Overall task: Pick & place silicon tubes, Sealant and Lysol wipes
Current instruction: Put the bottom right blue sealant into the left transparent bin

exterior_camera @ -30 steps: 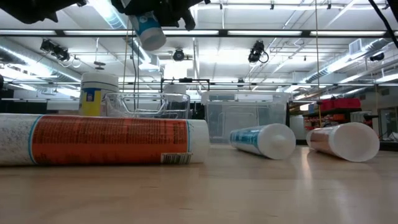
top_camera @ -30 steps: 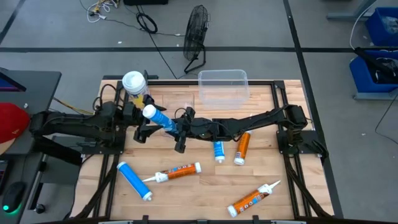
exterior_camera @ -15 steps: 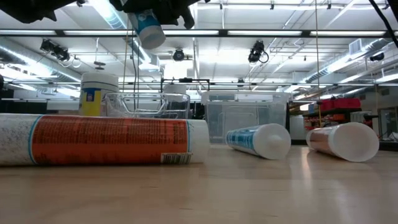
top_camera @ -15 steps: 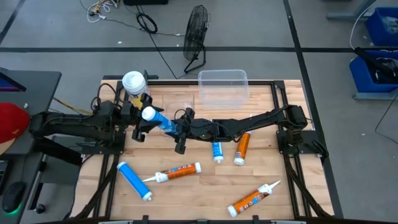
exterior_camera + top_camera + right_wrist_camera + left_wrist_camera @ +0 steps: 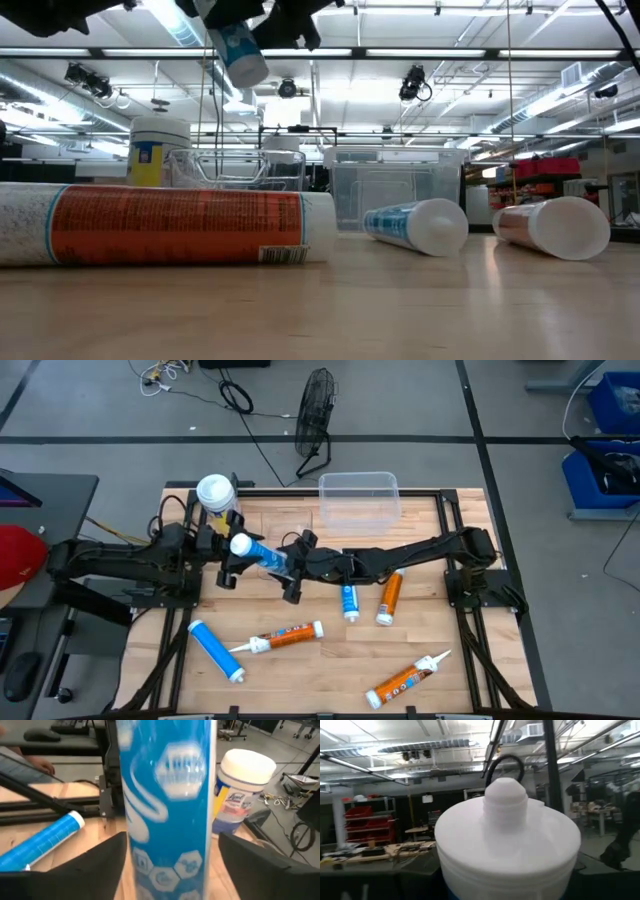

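Wipes (image 5: 214, 493): one canister, upright at the table's back left corner. Blue tubes: three — one (image 5: 258, 554) held above the table between both grippers, one (image 5: 216, 650) lying front left, one (image 5: 349, 601) mid-table. Orange tubes: three, all lying. One clear bin (image 5: 359, 498) at the back. The right gripper is opening to let go of the raised tube; whether the left gripper's fingers are closed I cannot tell.

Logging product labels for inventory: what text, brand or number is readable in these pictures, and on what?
"Lysol": partly legible script on the Lysol wipes canister, right wrist view.
Held blue tube: white logo, too blurred to read.
Orange tube: print and barcode too small to read.
No other readable text.
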Robot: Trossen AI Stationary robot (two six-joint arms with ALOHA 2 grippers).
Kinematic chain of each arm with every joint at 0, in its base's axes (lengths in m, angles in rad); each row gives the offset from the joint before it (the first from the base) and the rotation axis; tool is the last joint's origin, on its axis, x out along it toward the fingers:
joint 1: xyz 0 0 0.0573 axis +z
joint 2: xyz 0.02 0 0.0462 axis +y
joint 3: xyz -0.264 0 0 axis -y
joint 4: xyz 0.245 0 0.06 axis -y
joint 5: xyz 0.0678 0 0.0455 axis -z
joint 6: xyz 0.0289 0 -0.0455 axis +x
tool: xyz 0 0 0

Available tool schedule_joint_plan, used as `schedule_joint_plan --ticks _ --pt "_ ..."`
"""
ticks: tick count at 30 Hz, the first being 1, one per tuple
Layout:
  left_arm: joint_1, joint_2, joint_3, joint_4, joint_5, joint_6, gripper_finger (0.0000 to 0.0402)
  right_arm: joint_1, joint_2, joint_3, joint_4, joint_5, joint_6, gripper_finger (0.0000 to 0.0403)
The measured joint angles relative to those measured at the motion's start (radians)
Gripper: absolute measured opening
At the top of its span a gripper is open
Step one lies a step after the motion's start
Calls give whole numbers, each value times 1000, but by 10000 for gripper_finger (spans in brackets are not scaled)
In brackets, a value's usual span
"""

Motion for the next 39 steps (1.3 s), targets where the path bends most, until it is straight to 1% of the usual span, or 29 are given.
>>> schedule_joint_plan --ticks 4,8,11,14,17,19,22,28,29,30,34,37,39 --pt "0 0 0 -15 -47 18 211 0 -24 0 -75 35 9 343" --pt "0 0 0 -31 -95 45 211 7 -64 0 -237 119 45 332" --pt "9 2 0 -70 -157 69 211 15 -92 0 -406 210 127 316" --pt "35 2 0 -91 -211 72 211 25 -106 -2 -600 302 256 297" --pt "69 2 0 -97 -234 72 211 43 -106 -2 -763 355 379 271" --pt "101 2 0 -96 -244 70 211 60 -102 -9 -813 370 455 245" --pt "148 16 0 -88 -262 70 211 91 -98 -59 -822 394 523 189" --pt "222 105 0 -76 -262 62 211 132 -97 -191 -720 407 610 31" --pt "228 129 0 -65 -261 62 211 133 -97 -209 -696 413 615 16" --pt "236 152 0 -48 -261 62 211 133 -97 -223 -671 415 618 11" --pt "278 233 33 -28 -272 60 211 130 -97 -253 -602 415 640 18" --pt "300 300 60 -37 -286 56 211 130 -97 -268 -546 416 615 5" --pt "309 346 72 -40 -297 52 211 130 -97 -269 -527 414 610 5"
